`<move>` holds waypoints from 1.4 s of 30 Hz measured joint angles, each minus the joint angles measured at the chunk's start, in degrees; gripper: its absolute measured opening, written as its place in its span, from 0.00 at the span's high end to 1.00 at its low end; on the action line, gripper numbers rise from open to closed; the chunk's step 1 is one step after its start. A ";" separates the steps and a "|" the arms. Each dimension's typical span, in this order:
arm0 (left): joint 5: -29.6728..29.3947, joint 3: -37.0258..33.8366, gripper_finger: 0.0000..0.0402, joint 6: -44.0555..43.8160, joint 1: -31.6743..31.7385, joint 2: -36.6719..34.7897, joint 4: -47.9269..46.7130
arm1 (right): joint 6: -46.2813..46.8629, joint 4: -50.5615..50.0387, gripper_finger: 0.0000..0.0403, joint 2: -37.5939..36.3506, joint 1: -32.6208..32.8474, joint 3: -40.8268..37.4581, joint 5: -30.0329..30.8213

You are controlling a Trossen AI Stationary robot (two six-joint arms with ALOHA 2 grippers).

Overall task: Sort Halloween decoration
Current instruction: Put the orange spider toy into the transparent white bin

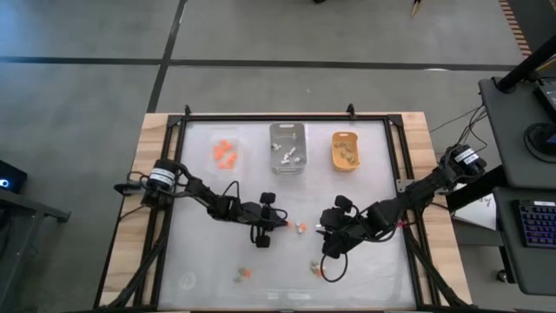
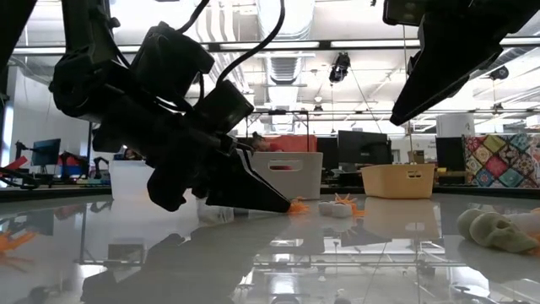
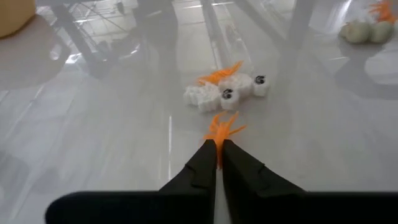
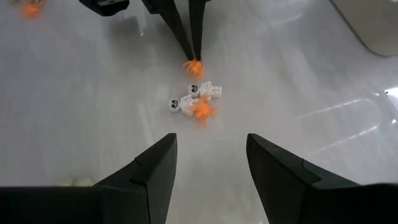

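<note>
Pinching is the job right now. The left gripper (image 3: 217, 148) is low on the table near the middle, and its two fingers are squeezed shut on a tiny orange spider (image 3: 222, 129). Only a thin bit of the spider is caught between the tips, so I think the lift should be slow and straight up, or it could slip out. Just beside it lie two little white skeletons (image 3: 225, 91) with another orange bit touching them. The lift should not bump them.

The orange toy likely belongs in the clear tray (image 1: 225, 153) at the far side, where other orange ones sit. The grey tray (image 1: 287, 147) holds white ones, and the yellow tray (image 1: 346, 150) holds tan ones.

The right gripper (image 4: 208, 158) waits close by, above the table, with its fingers wide apart and nothing in them. More small toys (image 1: 242, 276) lie near the front edge.
</note>
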 joint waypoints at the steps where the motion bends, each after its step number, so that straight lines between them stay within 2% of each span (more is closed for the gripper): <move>1: -0.51 0.00 0.99 0.01 0.00 -0.02 -0.10 | 0.00 0.02 0.54 0.00 0.00 0.00 0.02; 8: -0.70 -0.08 1.00 0.00 0.00 -0.91 -0.27 | -0.02 0.91 0.54 0.00 0.00 0.00 0.02; 14: -0.54 -1.82 1.00 0.00 -0.02 -4.74 -0.30 | -0.02 1.09 0.54 0.02 0.00 0.00 0.06; 18: -1.00 -4.95 1.00 0.00 -0.05 -10.33 -0.28 | -0.03 1.19 0.54 0.02 0.00 0.00 0.38; 22: -5.07 -9.22 1.00 0.01 -0.07 -20.39 -3.74 | -0.08 1.45 0.54 0.02 0.00 0.00 0.51; 24: -9.17 -10.88 1.00 0.12 -0.02 -26.93 -8.75 | -0.34 1.47 0.54 0.02 0.00 0.00 1.33; 27: -20.16 -12.44 1.00 0.68 0.00 -36.92 -20.33 | -0.44 1.49 0.54 0.02 -0.06 0.00 1.51; 31: -34.89 -12.82 1.00 -1.46 2.13 -49.10 -42.30 | -0.88 2.15 0.54 0.02 -0.11 0.00 1.55; 33: -39.18 -11.96 1.00 -5.62 4.99 -54.06 -54.07 | -1.55 2.94 0.54 0.02 -0.11 0.00 1.55; 36: -39.64 -9.86 1.00 -13.62 12.09 -59.45 -68.89 | -1.59 2.95 0.54 0.02 -0.38 0.00 1.64; 38: -37.64 -8.82 1.00 -18.14 17.85 -61.50 -74.20 | -1.84 2.99 0.54 0.02 -0.68 0.00 1.74; 40: -33.18 -8.17 1.00 -20.57 23.53 -62.60 -76.35 | -2.03 3.19 0.54 0.02 -0.98 0.00 1.75; 42: -26.24 -7.98 1.00 -21.02 28.15 -63.05 -76.11 | -2.22 3.42 0.54 0.03 -1.25 0.00 1.72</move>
